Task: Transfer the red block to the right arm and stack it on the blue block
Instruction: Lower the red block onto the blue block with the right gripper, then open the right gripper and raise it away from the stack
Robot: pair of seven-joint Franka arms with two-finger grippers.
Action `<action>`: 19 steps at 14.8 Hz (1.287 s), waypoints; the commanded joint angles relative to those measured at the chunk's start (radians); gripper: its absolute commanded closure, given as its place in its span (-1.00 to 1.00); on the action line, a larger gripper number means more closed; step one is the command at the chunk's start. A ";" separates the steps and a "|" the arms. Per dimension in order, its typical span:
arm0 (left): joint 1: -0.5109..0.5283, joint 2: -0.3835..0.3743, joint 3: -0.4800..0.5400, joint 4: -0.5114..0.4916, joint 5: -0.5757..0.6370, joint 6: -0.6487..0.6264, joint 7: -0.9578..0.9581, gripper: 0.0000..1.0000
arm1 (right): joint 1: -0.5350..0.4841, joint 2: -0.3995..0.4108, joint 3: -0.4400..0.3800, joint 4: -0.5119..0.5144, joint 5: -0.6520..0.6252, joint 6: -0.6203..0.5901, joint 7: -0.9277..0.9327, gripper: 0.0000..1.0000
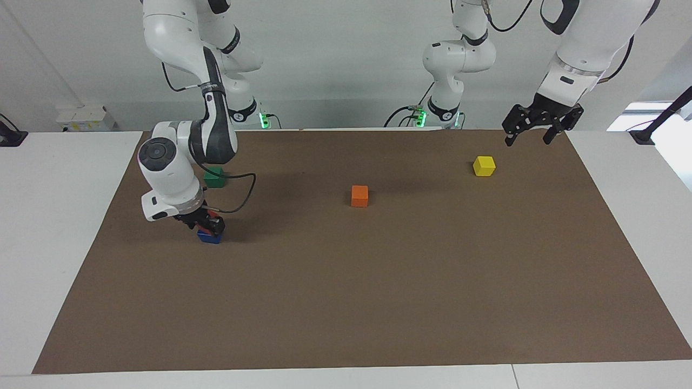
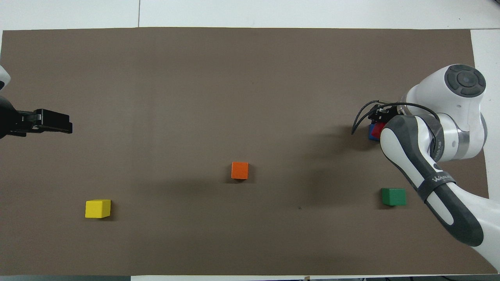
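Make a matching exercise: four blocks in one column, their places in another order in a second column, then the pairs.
1. red block
2. green block
3. orange block
4. yellow block

A. mid-table
B. near the left gripper, toward the left arm's end
C. on the blue block, at the right gripper
D. nearer to the robots than the blue block

Pairs: 1-C, 2-D, 3-A, 4-B

Blocks spread out on the bench [image 1: 378, 302].

The red block [image 1: 214, 222] sits on the blue block [image 1: 209, 236] at the right arm's end, with the right gripper [image 1: 204, 221] around it. The green block [image 1: 214, 177] lies nearer to the robots. The orange block [image 1: 359, 195] is in the middle. The yellow block [image 1: 484, 166] lies toward the left arm's end, below the left gripper [image 1: 529, 136].
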 commanded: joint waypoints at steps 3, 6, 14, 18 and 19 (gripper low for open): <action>-0.001 -0.004 0.002 0.005 0.019 -0.016 0.003 -1.00 | -0.008 -0.019 0.012 -0.018 -0.005 0.019 0.013 -0.51; -0.001 -0.004 0.002 0.005 0.019 -0.016 0.003 -1.00 | -0.008 -0.019 0.012 -0.018 -0.005 0.019 0.010 -0.51; -0.001 -0.004 0.002 0.005 0.019 -0.016 0.003 -1.00 | -0.012 -0.012 0.012 0.001 -0.005 0.029 -0.035 -0.51; -0.001 -0.004 0.002 0.005 0.019 -0.016 0.003 -1.00 | -0.011 -0.009 0.012 0.001 -0.005 0.068 -0.075 -0.51; -0.001 -0.004 0.002 0.006 0.019 -0.016 0.003 -1.00 | -0.011 -0.009 0.012 0.001 -0.005 0.068 -0.079 -0.51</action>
